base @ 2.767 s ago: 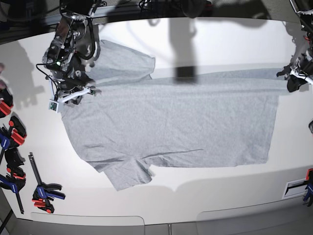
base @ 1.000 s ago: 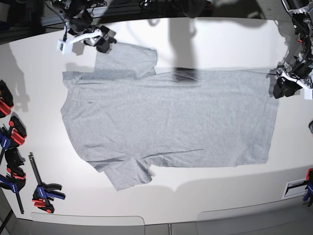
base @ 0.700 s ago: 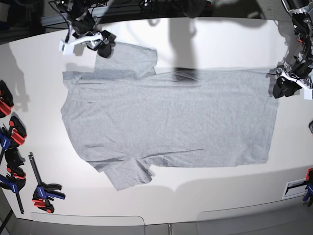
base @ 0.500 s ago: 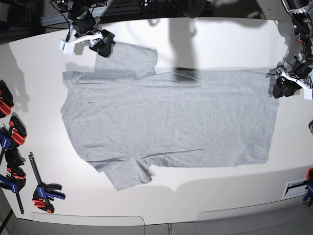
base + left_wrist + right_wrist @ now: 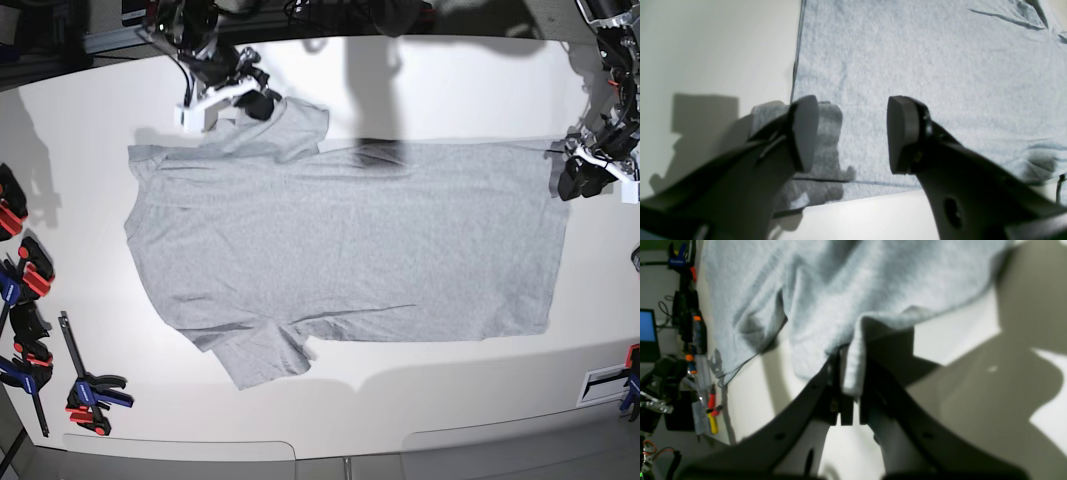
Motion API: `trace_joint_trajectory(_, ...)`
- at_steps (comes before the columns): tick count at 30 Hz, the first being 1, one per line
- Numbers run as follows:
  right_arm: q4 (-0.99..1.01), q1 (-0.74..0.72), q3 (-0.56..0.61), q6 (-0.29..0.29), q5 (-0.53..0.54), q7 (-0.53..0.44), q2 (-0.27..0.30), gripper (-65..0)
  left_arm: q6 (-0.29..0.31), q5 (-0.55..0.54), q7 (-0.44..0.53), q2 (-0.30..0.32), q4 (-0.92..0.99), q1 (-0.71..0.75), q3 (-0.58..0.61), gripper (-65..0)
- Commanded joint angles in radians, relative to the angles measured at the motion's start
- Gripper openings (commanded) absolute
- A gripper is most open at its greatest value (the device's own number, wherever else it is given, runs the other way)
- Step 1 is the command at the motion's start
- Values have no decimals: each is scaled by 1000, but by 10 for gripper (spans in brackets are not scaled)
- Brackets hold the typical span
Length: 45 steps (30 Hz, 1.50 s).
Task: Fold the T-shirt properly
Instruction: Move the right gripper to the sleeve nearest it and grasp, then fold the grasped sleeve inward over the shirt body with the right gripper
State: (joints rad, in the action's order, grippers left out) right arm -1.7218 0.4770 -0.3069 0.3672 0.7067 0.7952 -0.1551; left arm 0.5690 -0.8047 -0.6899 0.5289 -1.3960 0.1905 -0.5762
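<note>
Robot lab, white worktable (image 5: 450,80), bar clamps (image 5: 85,392), cabling

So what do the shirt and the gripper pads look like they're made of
The shirt looks like soft knit cotton jersey, heathered light grey: a speckled, matte weave shows in the left wrist view, and it creases and bunches easily where the right gripper pinches the sleeve. The left gripper has smooth, dark, rounded pads, probably moulded rubber or plastic; which one can't be told.
</note>
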Motion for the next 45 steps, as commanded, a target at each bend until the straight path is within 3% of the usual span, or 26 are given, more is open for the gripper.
trace_joint_trajectory(1,-17,-27,14,29,26,-18,-2,-650,3,-15,9,23,-17,-8,-9,-345)
trace_joint_trajectory(4,-17,-99,47,39,-3,-29,-2,-650,3,-15,9,23,-17,-8,-9,-345)
trace_joint_trajectory(9,-17,-245,73,38,-212,-102,-2,-650,3,-15,9,23,-17,-8,-9,-345)
trace_joint_trajectory(12,-17,-331,72,38,-259,-108,-2,-650,3,-15,9,23,-17,-8,-9,-345)
trace_joint_trajectory(18,-17,-439,72,38,-271,-112,-2,-650,3,-15,9,23,-17,-8,-9,-345)
trace_joint_trajectory(23,-17,-477,72,38,-340,-145,-2,-650,3,-15,9,23,-17,-8,-9,-345)
trace_joint_trajectory(37,-12,-567,72,38,-341,-166,-2,-650,3,-15,9,23,-17,-8,-9,-345)
trace_joint_trajectory(45,130,-642,72,38,-343,-177,-2,-650,3,-14,8,23,-17,-8,-9,-345)
